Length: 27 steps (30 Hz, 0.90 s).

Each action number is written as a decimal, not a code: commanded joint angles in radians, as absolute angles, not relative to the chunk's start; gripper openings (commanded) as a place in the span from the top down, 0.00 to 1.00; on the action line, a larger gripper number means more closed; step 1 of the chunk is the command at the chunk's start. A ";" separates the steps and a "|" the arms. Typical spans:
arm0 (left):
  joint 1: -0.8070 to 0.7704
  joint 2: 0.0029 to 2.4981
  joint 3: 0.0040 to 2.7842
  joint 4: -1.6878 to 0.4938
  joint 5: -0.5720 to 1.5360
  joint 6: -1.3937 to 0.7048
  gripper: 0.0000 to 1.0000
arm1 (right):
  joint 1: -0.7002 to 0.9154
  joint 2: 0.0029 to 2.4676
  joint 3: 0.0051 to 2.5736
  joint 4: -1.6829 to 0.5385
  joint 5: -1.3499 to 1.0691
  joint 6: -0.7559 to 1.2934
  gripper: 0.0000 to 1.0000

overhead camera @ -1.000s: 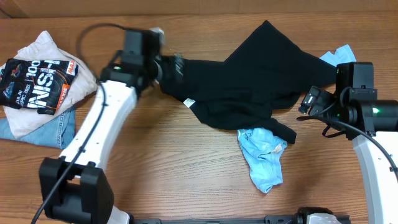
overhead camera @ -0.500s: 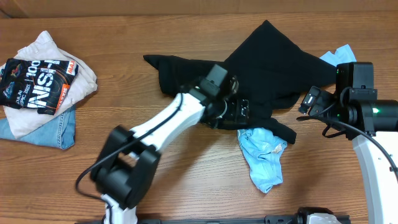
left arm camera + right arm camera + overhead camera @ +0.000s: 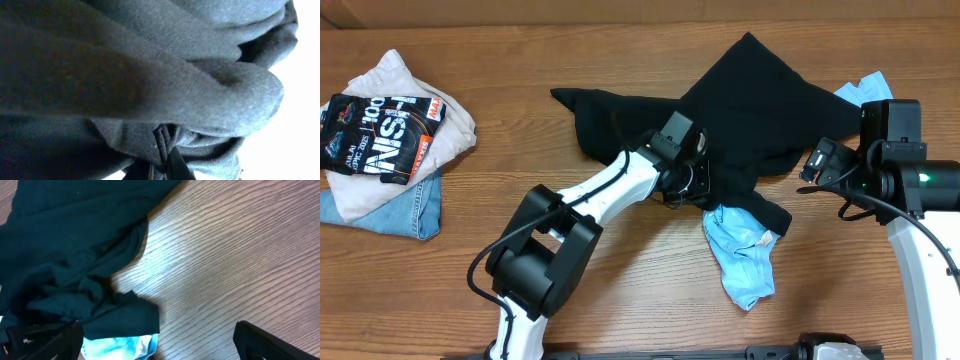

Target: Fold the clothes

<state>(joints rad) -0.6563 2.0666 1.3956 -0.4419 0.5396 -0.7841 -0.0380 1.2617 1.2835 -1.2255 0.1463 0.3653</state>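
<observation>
**Limp black shirt pinched near its lower edge; right jaws wide and empty**

At the far left of the bench point(image 3: 620, 290) sits a separate pile, well apart from the work: a black garment with lettering point(image 3: 380, 130) on top of a beige cloth point(image 3: 400, 70) and some denim point(image 3: 410, 215).

Right of the pile, the black shirt point(image 3: 760, 90) lies rumpled across the middle and upper right of the bench, one point towards the far edge. It looks light, soft and wholly without stiffness. It should drape and drag rather than slide, and any lifted part will probably pull its neighbours along. A hem corner or shoulder seam would likely give better control than a mid-body pinch.

The left jaws are closed on the shirt near its lower edge. The left wrist view shows a gathered fold of dark cloth point(image 3: 150, 75) nipped between them.

Just below and to the right, a light blue shirt point(image 3: 745, 260) pokes out from under the black fabric, so a careless pull could bring it along too.

At the far right, the right jaws stand fully apart beside the shirt's edge. They hold nothing, and the views do not show them touching the fabric.
</observation>
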 commanded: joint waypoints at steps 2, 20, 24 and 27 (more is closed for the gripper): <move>-0.581 1.963 1.390 -0.487 0.558 -0.666 0.96 | -0.041 1.261 1.277 -1.230 0.140 0.358 0.00; -0.385 1.674 1.390 -0.550 0.287 -0.530 0.93 | 0.171 1.487 1.115 -1.158 -0.282 0.160 0.00; -0.386 1.674 1.390 -0.553 0.288 -0.530 0.93 | 0.252 1.566 1.091 -1.026 -0.252 0.111 0.00; -0.385 1.673 1.390 -0.574 0.280 -0.526 0.93 | 0.294 1.644 1.089 -0.909 -0.176 0.076 0.00</move>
